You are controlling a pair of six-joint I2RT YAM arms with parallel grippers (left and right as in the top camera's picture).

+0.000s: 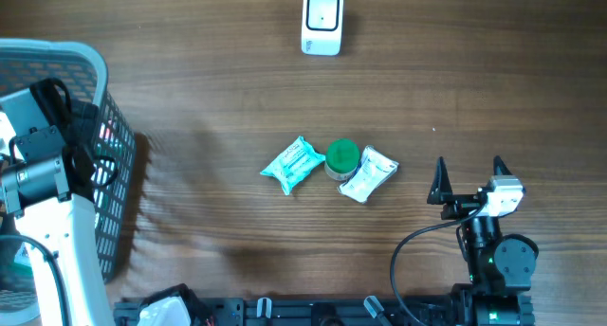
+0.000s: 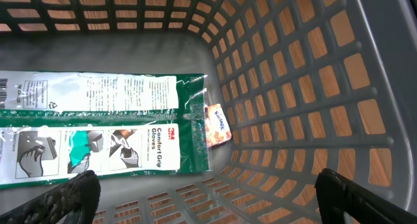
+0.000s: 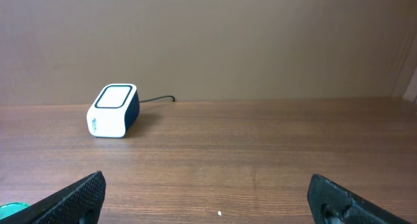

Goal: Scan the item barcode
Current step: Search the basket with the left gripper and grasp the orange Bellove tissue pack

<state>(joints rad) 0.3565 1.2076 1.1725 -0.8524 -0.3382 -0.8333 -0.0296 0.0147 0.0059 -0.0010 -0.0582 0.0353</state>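
Front right of the table (image 1: 209, 99): right gripper (image 1: 469, 174) has both fingers spread as wide as they go, gripping nothing. Its wrist camera catches only 2 dark fingertips (image 3: 71, 198) at the bottom corners, the rest cut off. Left gripper (image 2: 218, 198) hangs inside the grey basket (image 1: 57, 49) at the table's left edge, also spread fully and holding nothing. From overhead the left arm and the mesh hide its fingers, so they can't be made out there. On the basket floor lies a flat green-and-white 3M gloves pack (image 2: 98, 129), its left end cut off by the frame. A small orange tissue pack (image 2: 218, 123) sits at its right end, against the mesh wall. Mid-table, well apart from the basket, are 3 items in a row: teal packet (image 1: 294, 165), green-lidded jar (image 1: 341, 157) and white packet (image 1: 368, 174). The jar is pressed close between the 2 packets. Their print is too small to read, so I can't tell where any barcode is. The white packet is near the right gripper, not touching. The right wrist view shows just a teal-green sliver in the bottom left corner; can't tell which item. Far side: the white barcode scanner (image 1: 321, 23) stands with its top face up and its cable (image 3: 159, 99) trailing behind, bare wood between it and the items.
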